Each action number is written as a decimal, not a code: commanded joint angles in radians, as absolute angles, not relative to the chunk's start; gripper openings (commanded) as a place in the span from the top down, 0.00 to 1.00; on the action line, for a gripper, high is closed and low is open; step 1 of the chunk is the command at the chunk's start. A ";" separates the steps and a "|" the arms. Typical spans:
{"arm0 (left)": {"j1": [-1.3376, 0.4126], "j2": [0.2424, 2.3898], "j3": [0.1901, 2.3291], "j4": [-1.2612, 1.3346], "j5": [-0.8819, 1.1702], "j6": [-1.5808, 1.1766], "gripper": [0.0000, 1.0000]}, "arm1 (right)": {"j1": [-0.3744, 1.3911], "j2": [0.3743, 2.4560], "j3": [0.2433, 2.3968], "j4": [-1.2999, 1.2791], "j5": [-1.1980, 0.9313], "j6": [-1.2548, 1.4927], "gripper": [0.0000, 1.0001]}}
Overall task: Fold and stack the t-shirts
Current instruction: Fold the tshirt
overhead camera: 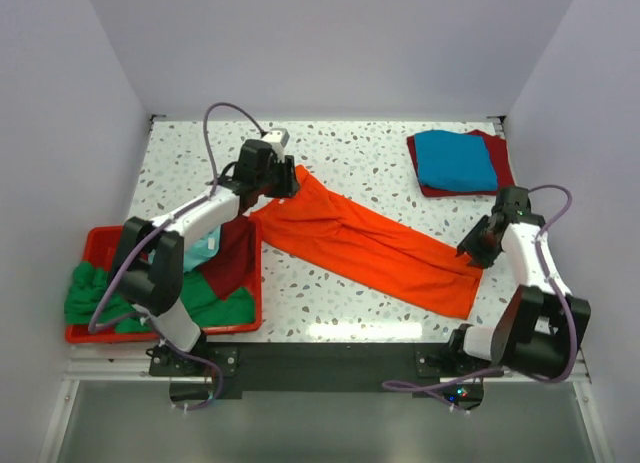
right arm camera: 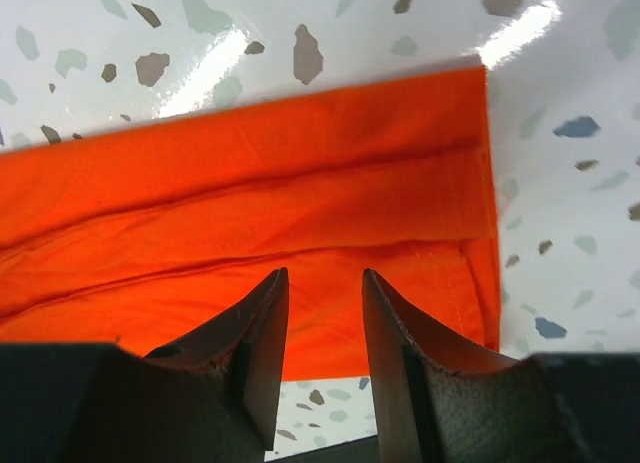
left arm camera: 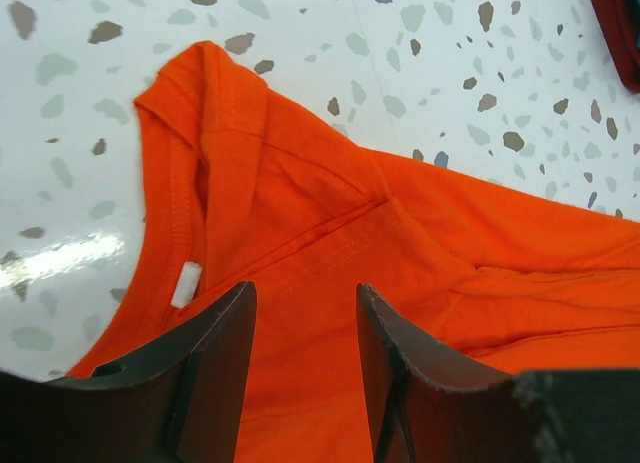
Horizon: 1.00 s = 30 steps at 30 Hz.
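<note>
Orange t-shirt (overhead camera: 370,245), folded into a long strip, lies diagonally across mid-frame on the table (overhead camera: 380,153). Left tool (overhead camera: 288,183) at the collar end, right tool (overhead camera: 471,251) at the hem end: both parted, empty. Next, likely: regrip one end, fold crosswise.

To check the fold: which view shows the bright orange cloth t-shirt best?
Top external: the whole bright orange cloth t-shirt shows as one long strip. Left wrist shows only its collar end, right wrist its opposite end.
</note>
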<state>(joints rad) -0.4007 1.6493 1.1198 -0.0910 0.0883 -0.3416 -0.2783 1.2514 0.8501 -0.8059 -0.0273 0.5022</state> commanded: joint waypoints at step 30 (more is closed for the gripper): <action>-0.405 2.079 1.643 -0.139 0.206 -0.429 0.48 | -0.364 1.759 1.109 -0.700 -0.063 0.522 0.63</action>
